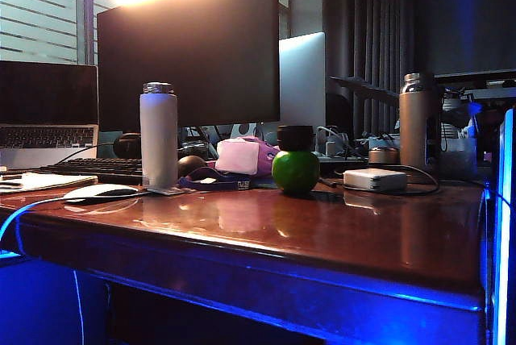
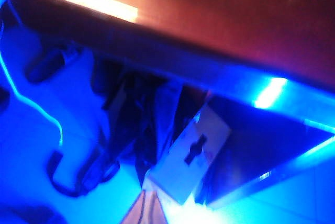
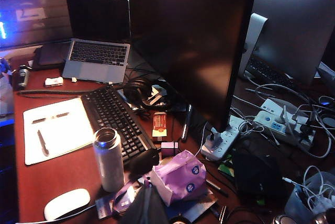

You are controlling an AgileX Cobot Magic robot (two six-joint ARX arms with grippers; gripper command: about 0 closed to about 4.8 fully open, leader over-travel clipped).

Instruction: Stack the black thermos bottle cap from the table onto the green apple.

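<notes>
The black thermos bottle cap [image 1: 295,137] sits on the green apple [image 1: 296,171], squat and upright, its axis running straight up through the fruit, so by the look of it the stack is made. The pair stands toward the back edge of the table [image 1: 322,240], a touch right of centre, with the white thermos [image 1: 159,135] well off toward the left edge and a white power brick [image 1: 375,180] just beside the apple on the right. No arm shows in the exterior view at all. The right gripper [image 3: 144,208] appears only as a dark shape at the rim of its wrist view, high over the cluttered back of the table, looking down on the pink tissue pack [image 3: 180,177], the keyboard [image 3: 118,116] and that open-necked white thermos; its fingers are pressed together with nothing in them, and neither apple nor cap shows in that view. The left gripper shows only at the bottom edge of its own picture: that camera looks past the rounded front edge of the table down at the blue-lit floor, and its fingers are together with nothing in them. Judging from this, the right arm is the nearer to the stack, and any coming move is a retreat that must steer clear of the cap, since a nudge sideways would roll the apple and tip it.
</notes>
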